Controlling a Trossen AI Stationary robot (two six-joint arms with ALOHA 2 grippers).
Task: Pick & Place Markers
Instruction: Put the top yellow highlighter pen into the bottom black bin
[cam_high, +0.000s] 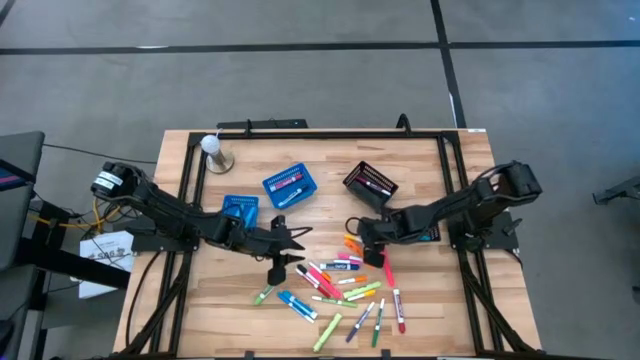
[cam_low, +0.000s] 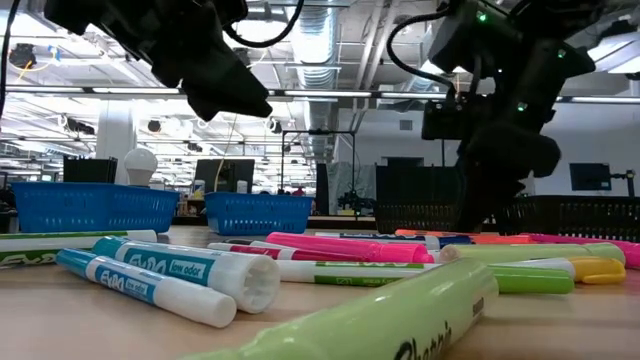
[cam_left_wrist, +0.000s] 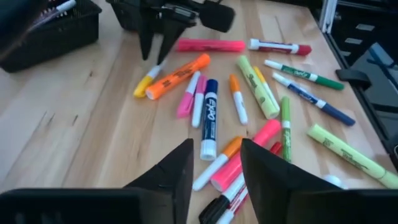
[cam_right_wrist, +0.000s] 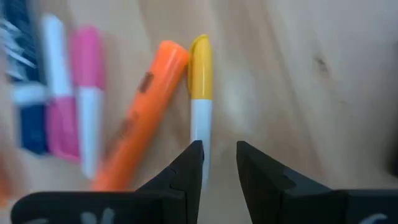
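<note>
The right arm's dark two-finger gripper (cam_right_wrist: 217, 163) is down low over the pale wooden table (cam_high: 430, 310), and this looks like the reach-in part of a pick. Its jaws stand a little apart with nothing between them. Just ahead of the gap and slightly off toward one finger lies a thin white marker with a yellow cap (cam_right_wrist: 199, 93), and touching that cap is a fat orange highlighter (cam_right_wrist: 140, 118). Pink and white pens (cam_right_wrist: 87, 93) lie further to that same side.

To take the yellow-capped one, I'd judge the jaws need to shift a touch sideways so the barrel sits squarely between them, then drop and close. The orange highlighter is so close that one finger could nudge it or catch both.

The left arm's dark gripper (cam_left_wrist: 214, 163) hangs above the other side of the scattered heap of coloured markers (cam_high: 340, 290), its jaws open and empty. Just beyond its tips lie a blue-capped white dry-erase marker (cam_left_wrist: 210, 118) and a pink highlighter (cam_left_wrist: 239, 165), either one within easy reach if it comes down.

Two blue plastic baskets (cam_high: 288, 186) and a black mesh basket (cam_high: 369, 184) sit toward the far edge of the table. The mesh one and one of the blue ones already seem to hold pens, but most of the markers are still loose on the wood.
</note>
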